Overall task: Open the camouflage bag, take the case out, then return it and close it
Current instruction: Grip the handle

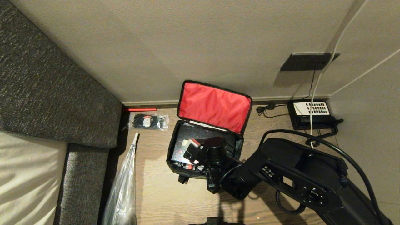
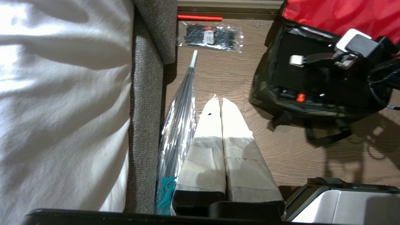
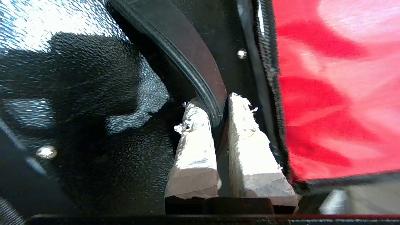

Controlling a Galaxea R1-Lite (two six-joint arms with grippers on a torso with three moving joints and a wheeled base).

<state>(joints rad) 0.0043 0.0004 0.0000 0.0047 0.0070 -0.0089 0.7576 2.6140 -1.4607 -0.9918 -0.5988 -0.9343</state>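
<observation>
Nearest to my head camera: the right arm (image 1: 300,178), a black bulk reaching in from the lower right toward the bag.
Far left: a grey sofa (image 1: 47,93) with a pale cushion (image 1: 25,175) below it.
Beside the sofa: a clear plastic umbrella (image 1: 123,184) lying on the wood floor (image 1: 156,193), its white tip pointing up toward a clear packet of black cable ties (image 1: 147,121).
By the wall above the packet: a short red bar (image 1: 139,109) along the skirting.
Left gripper (image 2: 220,103): parked above the floor next to the plastic umbrella, its two padded fingers pressed together with nothing between them.
Centre: the camouflage bag (image 1: 175,156) stands on the floor with its lid thrown back against the wall, red lining (image 1: 214,106) facing me, black inside showing.
Right gripper (image 3: 215,107): down inside the bag, near the red lid; I see its fingers clenched on a black curved band (image 3: 187,56). It may be a handle or strap of the black pebbled thing (image 3: 93,93) in there, though I can't say for sure.
Far right: a black desk phone (image 1: 312,114) on the floor against the wall, a white cable (image 1: 315,90) running up past a dark wall plate (image 1: 307,62).
</observation>
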